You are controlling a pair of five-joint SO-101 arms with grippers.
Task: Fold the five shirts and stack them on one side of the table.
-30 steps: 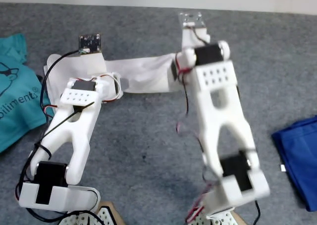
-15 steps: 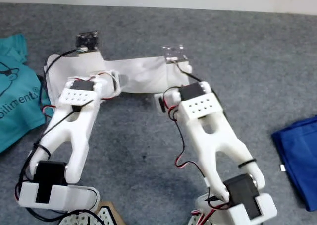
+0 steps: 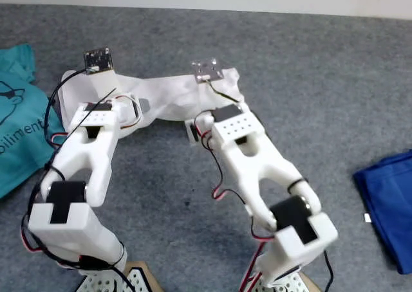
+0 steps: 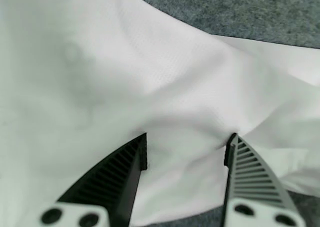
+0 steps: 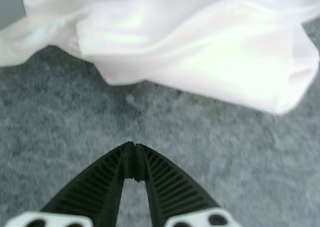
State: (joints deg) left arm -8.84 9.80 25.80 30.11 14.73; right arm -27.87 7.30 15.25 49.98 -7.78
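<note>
Broadly, the grey carpeted table (image 3: 335,80) spreads across the high view, with bare surface along the far side, in the middle between the arms, and on the right. The white shirt (image 3: 174,99) lies at the far centre-left as a rumpled, partly folded band, creased and bunched rather than flat; its near edge is uneven and one rounded corner juts out over the carpet in the right wrist view. A teal shirt (image 3: 19,131) sits crumpled at the left edge of the table, well apart from a blue shirt (image 3: 389,202) at the right edge. The left arm (image 3: 84,163) stretches over the left end of the white shirt, the right arm (image 3: 257,170) toward its near edge. The left gripper (image 4: 189,139) is spread wide, both fingertips set down on the white cloth, which puckers between them. The right gripper (image 5: 134,146) is clenched on nothing, over bare carpet just beside the shirt's edge.
</note>
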